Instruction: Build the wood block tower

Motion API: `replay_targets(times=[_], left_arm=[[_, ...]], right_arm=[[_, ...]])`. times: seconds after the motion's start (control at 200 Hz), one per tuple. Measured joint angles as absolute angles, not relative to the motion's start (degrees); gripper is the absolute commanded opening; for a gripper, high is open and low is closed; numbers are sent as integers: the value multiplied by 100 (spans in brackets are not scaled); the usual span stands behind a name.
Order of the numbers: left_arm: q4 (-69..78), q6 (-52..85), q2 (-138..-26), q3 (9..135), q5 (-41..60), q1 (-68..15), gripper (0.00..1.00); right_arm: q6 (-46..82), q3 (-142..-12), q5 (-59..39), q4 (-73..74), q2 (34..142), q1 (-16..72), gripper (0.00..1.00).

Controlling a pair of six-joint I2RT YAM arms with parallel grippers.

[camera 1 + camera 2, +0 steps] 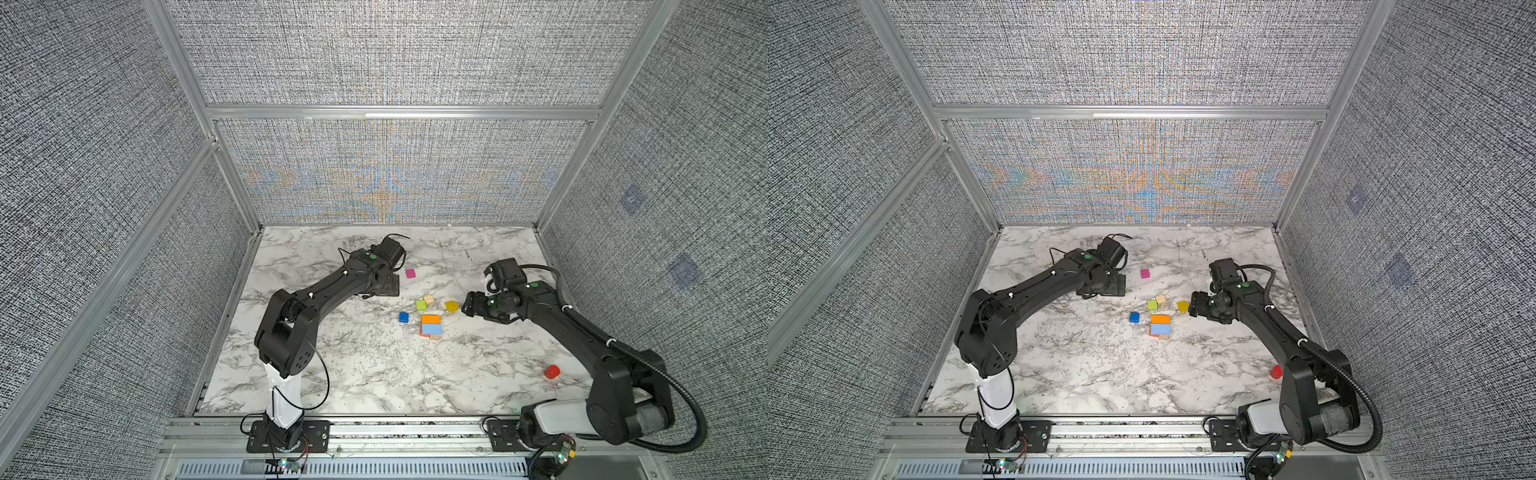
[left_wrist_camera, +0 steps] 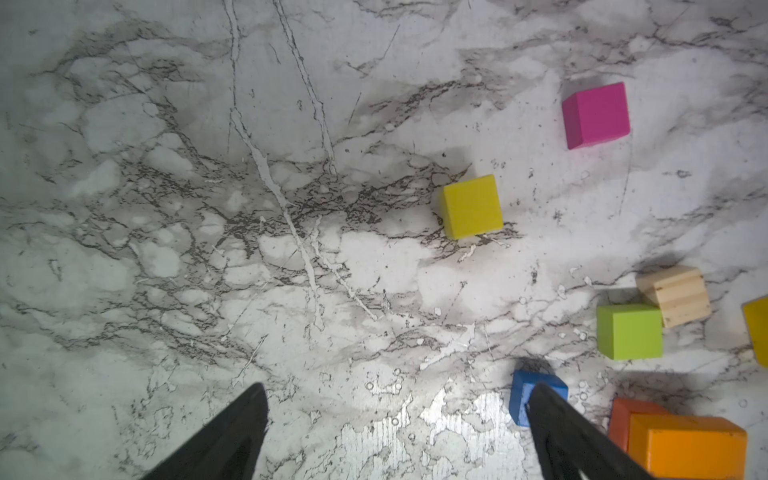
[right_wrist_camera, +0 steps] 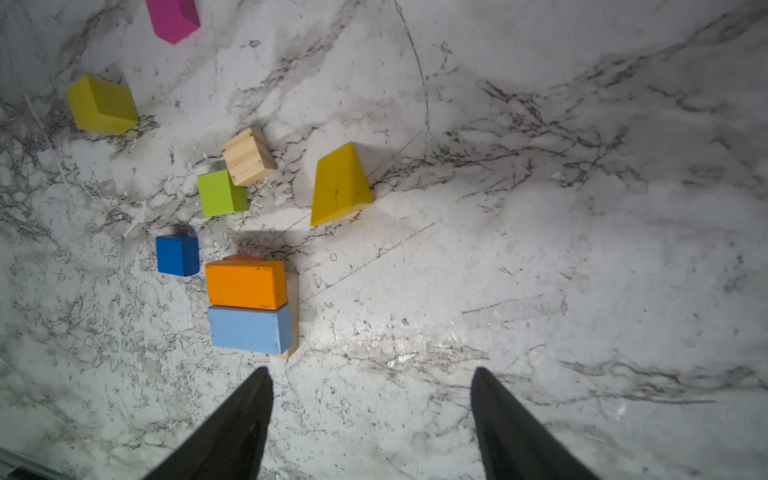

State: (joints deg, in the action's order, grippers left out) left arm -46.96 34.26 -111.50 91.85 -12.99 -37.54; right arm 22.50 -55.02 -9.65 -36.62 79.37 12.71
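**Top views.** In both top views the tower stood low near the middle of the marble table. An orange brick and a light blue brick lay side by side on top of it, with tan wood showing at the lower edge.

Loose wood blocks lay around it:
- blue cube just left of the tower
- green cube and tan cube close together behind it
- yellow wedge to their right
- magenta cube farther back
- red block well apart, at the near right beside the right arm

The left end effector hung near the magenta cube. The right end effector hung just right of the yellow wedge. Jaw state could not be read from these views.

**Left wrist view.** The left end effector was released — jaws spread wide over bare table, nothing between them. One jaw overlapped the blue cube in the view. A yellow cube lay ahead, with the magenta cube beyond it.

**Right wrist view.** The right end effector was also released and empty. The tower sat just ahead of one jaw tip — the orange brick touching the light blue brick, both resting on a tan brick. A darker orange edge showed beneath.
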Motion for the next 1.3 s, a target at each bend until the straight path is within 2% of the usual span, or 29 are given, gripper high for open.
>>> replay_targets(times=[0.51,1.095,1.18,1.3], left_arm=[[-4724,3170,-12090,9824,-904,-3406,93],[-4508,3194,-12532,10374,-506,-3291,90],[-4532,3197,-12654,10530,-451,-3288,88],[-4606,3197,-12707,10648,-440,-3288,88]], right_arm=[[2510,-5400,-554,-3804,7684,934,82],[2449,-5767,-325,-4058,7964,917,82],[2377,-5931,-362,-3990,8103,917,80],[2305,-6134,-517,-3975,8374,932,71]])
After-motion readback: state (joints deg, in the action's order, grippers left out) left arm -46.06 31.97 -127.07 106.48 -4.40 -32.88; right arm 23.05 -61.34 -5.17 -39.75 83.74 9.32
